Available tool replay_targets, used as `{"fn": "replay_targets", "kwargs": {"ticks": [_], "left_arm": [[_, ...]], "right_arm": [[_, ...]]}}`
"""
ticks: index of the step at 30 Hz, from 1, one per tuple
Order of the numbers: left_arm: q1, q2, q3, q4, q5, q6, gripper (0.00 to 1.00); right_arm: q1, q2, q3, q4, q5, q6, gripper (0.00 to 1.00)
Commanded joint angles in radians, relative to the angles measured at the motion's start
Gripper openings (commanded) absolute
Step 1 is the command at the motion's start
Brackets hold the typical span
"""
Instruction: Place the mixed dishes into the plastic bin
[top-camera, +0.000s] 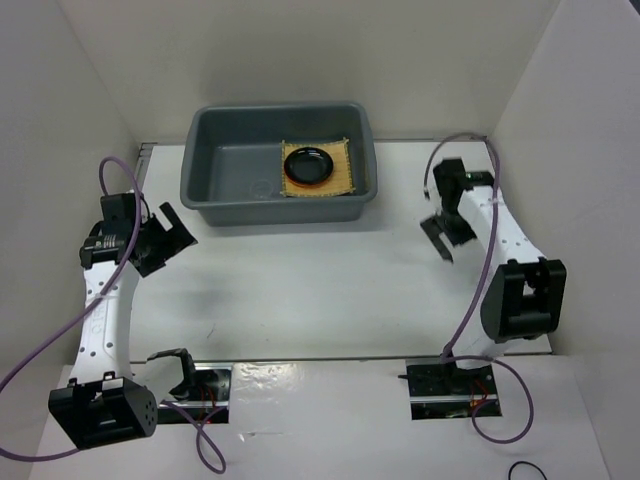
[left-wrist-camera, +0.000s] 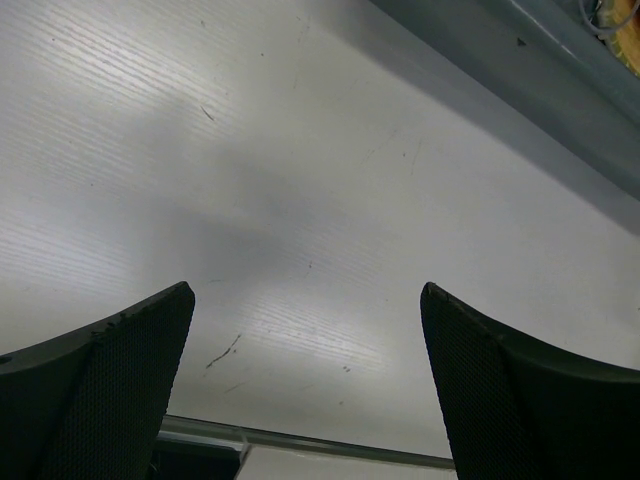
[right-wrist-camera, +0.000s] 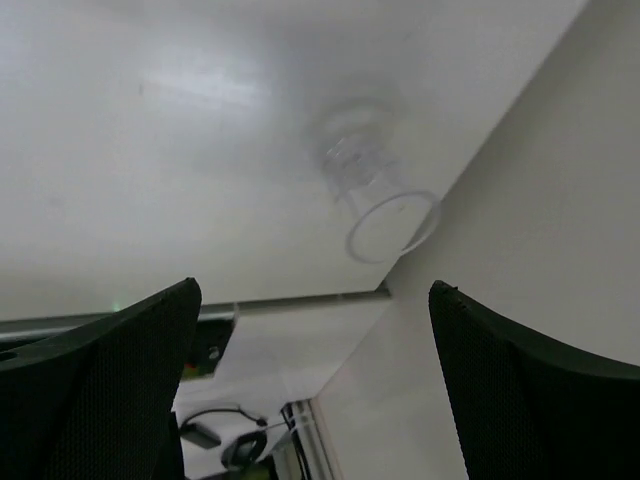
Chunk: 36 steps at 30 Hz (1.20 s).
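The grey plastic bin (top-camera: 215, 150) stands at the back centre. Inside it the tan bamboo mat (top-camera: 342, 180) lies at the right. The orange plate (top-camera: 303, 181) sits on the mat with the black bowl (top-camera: 308, 162) on top of it. A clear glass cup (right-wrist-camera: 375, 195) stands on the table close to the right wall, ahead of my right gripper (right-wrist-camera: 316, 287); I cannot make it out in the top view. My right gripper (top-camera: 443, 237) is open and empty. My left gripper (top-camera: 166, 238) is open and empty, left of the bin; its wrist view (left-wrist-camera: 306, 292) shows bare table and the bin's wall (left-wrist-camera: 520, 60).
White enclosure walls stand close on the left (top-camera: 50, 120), the back and the right (top-camera: 590, 150). The arms' base plates (top-camera: 450, 385) and purple cables (top-camera: 200, 440) lie along the near edge.
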Motion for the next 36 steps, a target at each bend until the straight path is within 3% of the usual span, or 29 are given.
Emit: {"fn": "replay_targets", "kwargs": {"ticks": [1,6,9,14,16,27,36], "left_arm": [[-0.005,-0.005,-0.004,0.0,0.033,-0.017,1.0],[-0.027,0.004,0.005,-0.033,0.024,-0.017,1.0],[-0.036,0.004,0.005,-0.043,0.024,-0.017,1.0],[-0.045,0.004,0.005,-0.043,0.024,-0.026,1.0],[-0.045,0.004,0.005,-0.043,0.024,-0.026,1.0],[-0.045,-0.038,-0.013,-0.053,0.024,-0.035,1.0],[-0.045,-0.057,-0.013,-0.053,0.024,-0.035,1.0]], "right_arm": [[-0.002,-0.242,-0.181,0.086,0.027,0.049,0.99],[-0.025,-0.334,-0.41,0.258,0.12,0.05,0.99],[-0.11,-0.347,-0.475,0.345,0.142,0.005,0.99],[-0.324,-0.269,-0.496,0.447,-0.011,-0.108,0.99],[-0.355,-0.242,-0.496,0.479,-0.074,-0.118,0.99],[-0.354,-0.213,-0.508,0.536,-0.171,-0.141,0.97],[-0.334,-0.088,-0.519,0.545,-0.225,-0.099,0.67]]}}
